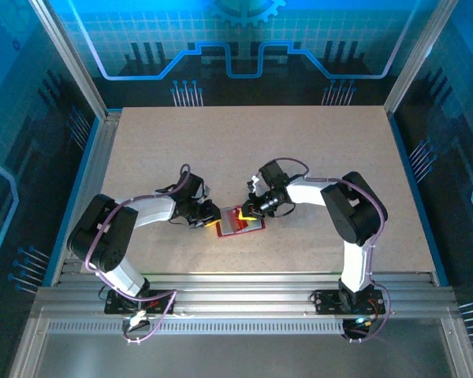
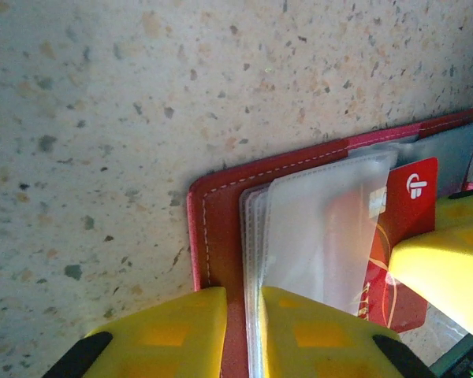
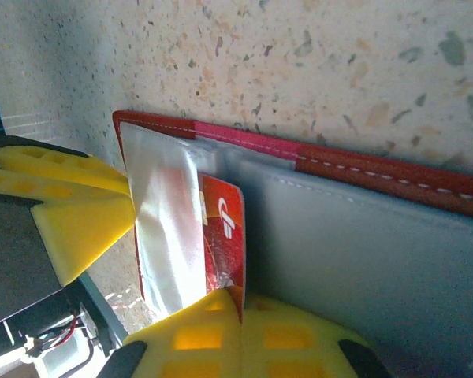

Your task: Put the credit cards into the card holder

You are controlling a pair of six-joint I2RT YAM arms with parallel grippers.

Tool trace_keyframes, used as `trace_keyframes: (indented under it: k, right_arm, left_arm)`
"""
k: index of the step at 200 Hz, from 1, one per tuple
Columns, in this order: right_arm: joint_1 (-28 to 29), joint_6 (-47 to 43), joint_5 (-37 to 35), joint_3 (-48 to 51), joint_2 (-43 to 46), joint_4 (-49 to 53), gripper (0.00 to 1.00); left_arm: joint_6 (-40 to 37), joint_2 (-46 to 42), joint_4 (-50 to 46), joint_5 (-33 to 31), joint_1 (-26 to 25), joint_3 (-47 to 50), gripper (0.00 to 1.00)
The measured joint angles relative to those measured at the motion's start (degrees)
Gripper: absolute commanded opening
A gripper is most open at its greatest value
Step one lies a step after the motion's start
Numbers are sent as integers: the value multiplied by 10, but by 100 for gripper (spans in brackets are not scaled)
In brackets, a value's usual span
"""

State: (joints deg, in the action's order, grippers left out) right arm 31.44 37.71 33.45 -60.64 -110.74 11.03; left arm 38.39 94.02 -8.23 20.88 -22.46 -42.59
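Top external: finds the red card holder point(image 1: 238, 224) lying open on the speckled table point(image 1: 315, 150), near the front edge, between the two arms. Puts the left gripper point(image 1: 210, 218) at its left edge and the right gripper point(image 1: 251, 209) at its upper right, both low over it.

Left wrist: shows the left gripper point(image 2: 243, 303) nearly closed on the near edge of the card holder point(image 2: 213, 236), with the stitched red border and the ends of the clear sleeves point(image 2: 315, 228) pinched in the narrow gap. Places a red credit card point(image 2: 414, 228) with a white logo just right of the sleeves, partly tucked beneath them, and a yellow finger point(image 2: 449, 264) of the right gripper against it.

Right wrist: shows the right gripper point(image 3: 240, 319) clamped on the lower edge of the red credit card point(image 3: 221, 228), fingertips meeting around it. Places that card between the clear sleeves point(image 3: 165, 228) and the grey inner pocket point(image 3: 363, 268) of the card holder point(image 3: 363, 169), partly covered by the sleeves.
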Motion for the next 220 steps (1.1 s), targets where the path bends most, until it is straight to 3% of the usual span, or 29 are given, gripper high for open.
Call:
trace_keyframes:
  k: [79, 220]
  right_arm:
    - [8, 50, -51, 26, 27, -40, 0]
    - [52, 57, -89, 17, 29, -64, 1]
  left_arm:
    - [-10, 16, 28, 14, 1, 0, 20]
    - [-10, 29, 41, 23, -1, -5, 20]
